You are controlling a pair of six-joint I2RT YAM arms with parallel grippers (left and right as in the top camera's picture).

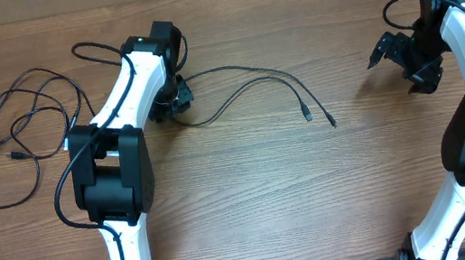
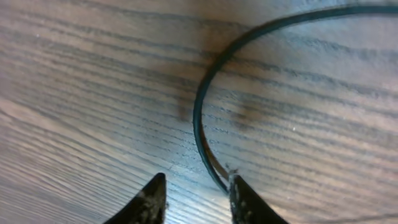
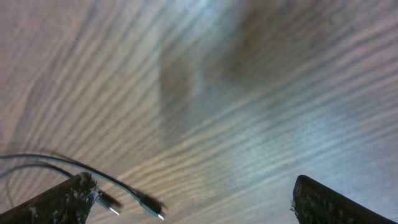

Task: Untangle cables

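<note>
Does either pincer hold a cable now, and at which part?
No. The left pincer stands open, a cable only beside one finger; the right pincer is open and empty.

No legible text anywhere

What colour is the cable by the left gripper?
Black cable, clearest in the left wrist view.

Beneath the left gripper (image 2: pixel 196 182) the brown wood-grain table top (image 2: pixel 87 87) looks smooth with a soft sheen, and the thin black round cable (image 2: pixel 198 118) ahead of its tips has a smooth, faintly glossy sheath. That gripper's dark pointed fingers (image 2: pixel 148 204) look like matt plastic, scuffed pale at the edges. The small silver-tipped plug ends (image 3: pixel 149 206) near one finger of the right gripper (image 3: pixel 189 186) glint like bare metal.
</note>
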